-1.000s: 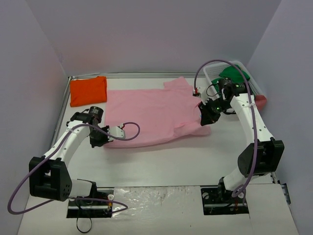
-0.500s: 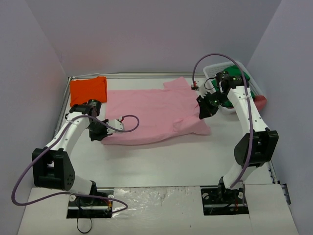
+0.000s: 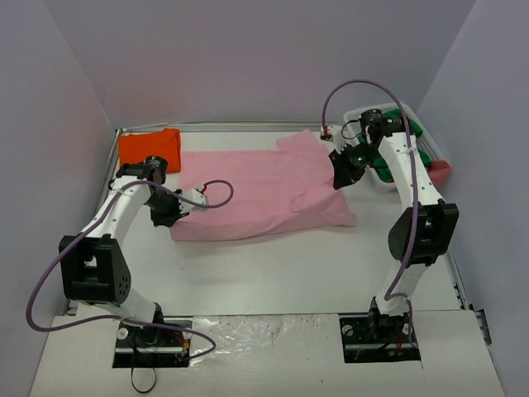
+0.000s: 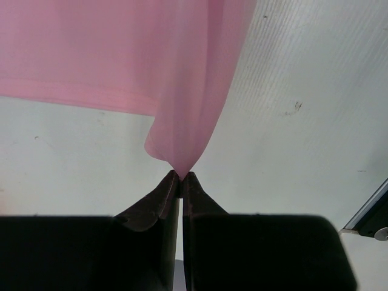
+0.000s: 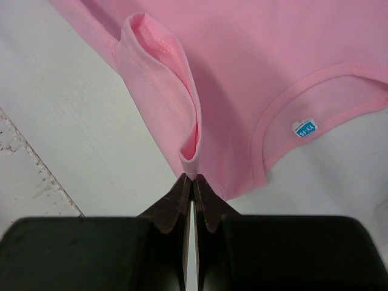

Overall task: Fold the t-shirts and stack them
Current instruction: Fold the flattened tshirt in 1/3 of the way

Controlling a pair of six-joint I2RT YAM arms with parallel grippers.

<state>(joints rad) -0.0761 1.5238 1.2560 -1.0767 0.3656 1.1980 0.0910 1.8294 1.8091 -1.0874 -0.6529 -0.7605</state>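
The light pink t-shirt (image 3: 256, 192) lies spread across the middle of the table, its near half lifted and folded over. My left gripper (image 3: 168, 213) is shut on its left edge; the left wrist view shows the pink cloth (image 4: 182, 91) pinched at the fingertips. My right gripper (image 3: 341, 170) is shut on the shirt's right edge by the sleeve; the right wrist view shows the pinched pink fold (image 5: 176, 103) and the collar with its blue tag (image 5: 304, 128). The bright orange t-shirt (image 3: 149, 150) lies folded at the far left corner.
A white slatted basket (image 3: 368, 124) with green cloth (image 3: 407, 132) inside stands at the far right, close behind my right arm. A red-pink item (image 3: 440, 172) lies beside it. Grey walls close in the table on three sides.
Both grippers have moved away from me toward the back of the table, carrying the near edge of the pink shirt over the rest of it.
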